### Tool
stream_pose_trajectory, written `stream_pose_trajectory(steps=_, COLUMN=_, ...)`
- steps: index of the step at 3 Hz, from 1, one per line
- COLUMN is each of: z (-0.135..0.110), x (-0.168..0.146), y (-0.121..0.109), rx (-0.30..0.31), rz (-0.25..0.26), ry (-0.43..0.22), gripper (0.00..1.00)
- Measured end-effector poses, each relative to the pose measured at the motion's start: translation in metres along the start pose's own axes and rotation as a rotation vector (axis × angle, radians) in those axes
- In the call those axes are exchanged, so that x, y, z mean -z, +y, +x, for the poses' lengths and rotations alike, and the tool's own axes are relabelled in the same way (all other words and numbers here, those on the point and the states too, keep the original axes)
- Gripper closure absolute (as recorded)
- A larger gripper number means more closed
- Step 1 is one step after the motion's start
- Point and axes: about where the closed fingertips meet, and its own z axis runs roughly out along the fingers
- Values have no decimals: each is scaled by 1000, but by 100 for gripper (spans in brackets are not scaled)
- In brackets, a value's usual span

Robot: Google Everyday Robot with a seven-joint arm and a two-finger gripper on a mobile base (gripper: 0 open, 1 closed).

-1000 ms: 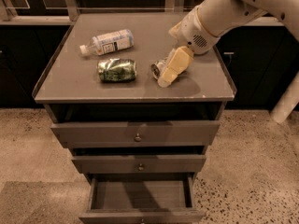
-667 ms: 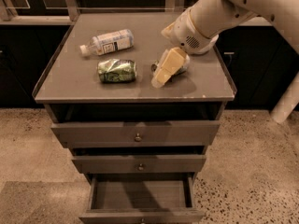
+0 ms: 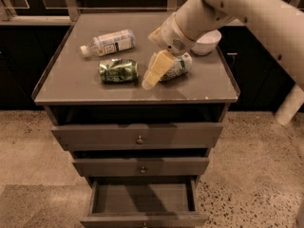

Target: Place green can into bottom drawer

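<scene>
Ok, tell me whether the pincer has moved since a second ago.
Yes. The pincer has shifted left over the cabinet top, closing the gap to the green can, which lies where it did.

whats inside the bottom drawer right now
In the bottom drawer only bare floor shows; its back end is hidden under the middle drawer. The green can lies on the cabinet top, beside the gripper.

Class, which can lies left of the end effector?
The dark green can, dented, just left of the end effector over the cabinet; the whitish striped can lies behind it.
</scene>
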Motion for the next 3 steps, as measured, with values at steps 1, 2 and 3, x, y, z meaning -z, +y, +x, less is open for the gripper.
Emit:
stream_pose_trajectory(steps=1, z=-7, x=-32, y=-13, rx=21, rz=-60, ry=-7, gripper=0)
stream_pose_trajectory(steps=2, z=-9, x=-35, y=-14, rx=23, rz=-64, ry=-11, gripper=0)
stream_pose_trajectory(steps=3, z=-8, x=-40, y=-12, rx=16, rz=-65, ry=-28, gripper=0)
